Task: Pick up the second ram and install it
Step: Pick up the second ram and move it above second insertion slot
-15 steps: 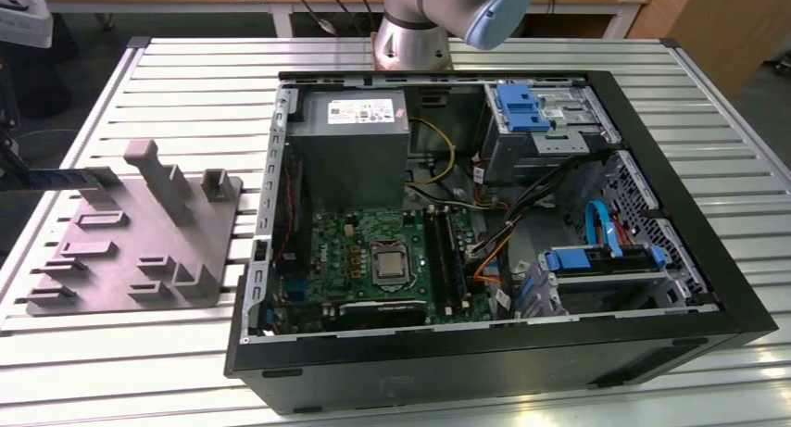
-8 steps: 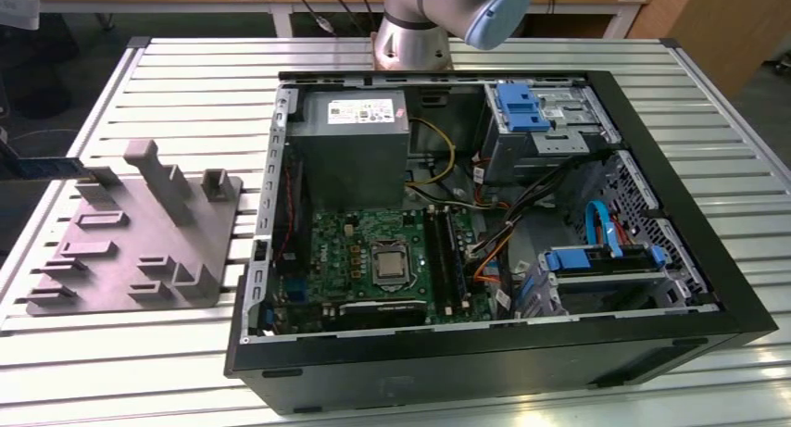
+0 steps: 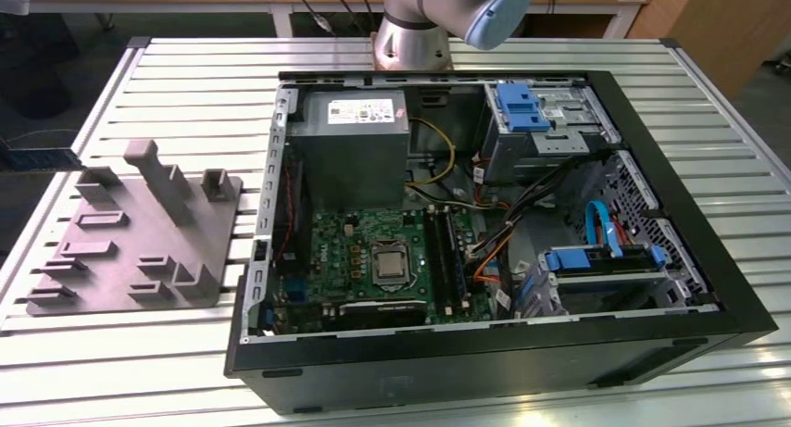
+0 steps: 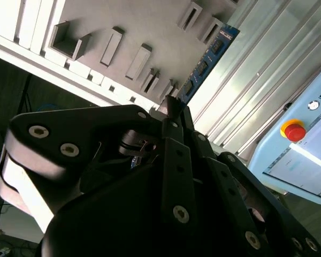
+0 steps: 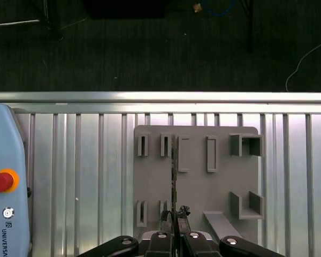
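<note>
Currently gripping the dark-blue memory stick (image 4: 206,60) edge-on with the end effector (image 5: 174,217), over the grey fixture (image 3: 136,232) at the exterior view's left on the counter (image 3: 148,353).

The black fingers (image 4: 176,140) look like matt metal with shiny screws, the second ram (image 4: 206,61) held between them is a smooth dark-blue board, the grey block (image 5: 195,187) under them is dull plastic, and the ribbed table (image 5: 85,176) is shiny metal.
</note>
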You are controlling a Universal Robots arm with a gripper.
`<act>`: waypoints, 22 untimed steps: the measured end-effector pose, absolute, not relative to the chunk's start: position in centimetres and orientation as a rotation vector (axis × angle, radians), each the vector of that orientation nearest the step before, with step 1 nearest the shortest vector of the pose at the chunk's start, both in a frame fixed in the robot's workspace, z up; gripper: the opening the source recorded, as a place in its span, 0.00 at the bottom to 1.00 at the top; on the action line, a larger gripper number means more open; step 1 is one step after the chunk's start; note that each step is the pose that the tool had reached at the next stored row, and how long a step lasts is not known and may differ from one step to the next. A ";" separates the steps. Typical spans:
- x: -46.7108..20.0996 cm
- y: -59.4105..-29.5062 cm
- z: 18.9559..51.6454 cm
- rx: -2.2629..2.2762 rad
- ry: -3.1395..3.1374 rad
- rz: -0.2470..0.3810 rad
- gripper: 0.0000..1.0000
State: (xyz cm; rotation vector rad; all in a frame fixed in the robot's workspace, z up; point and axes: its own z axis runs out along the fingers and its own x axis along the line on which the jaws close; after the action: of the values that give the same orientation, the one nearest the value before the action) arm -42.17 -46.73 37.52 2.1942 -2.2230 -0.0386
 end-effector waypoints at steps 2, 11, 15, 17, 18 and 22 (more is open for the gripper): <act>-42.2 -46.7 37.8 2.194 -2.223 -0.039 0.14; -42.2 -46.7 39.2 2.197 -2.225 -0.044 0.14; -42.2 -46.7 39.5 2.198 -2.226 -0.046 0.14; -42.2 -46.7 39.5 2.197 -2.226 -0.046 0.14; -42.2 -46.7 39.5 2.197 -2.226 -0.046 0.14; -41.7 -46.7 39.5 2.197 -2.226 -0.045 0.14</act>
State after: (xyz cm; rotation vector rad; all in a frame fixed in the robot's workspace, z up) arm -41.73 -46.73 39.50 2.1972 -2.2258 -0.0454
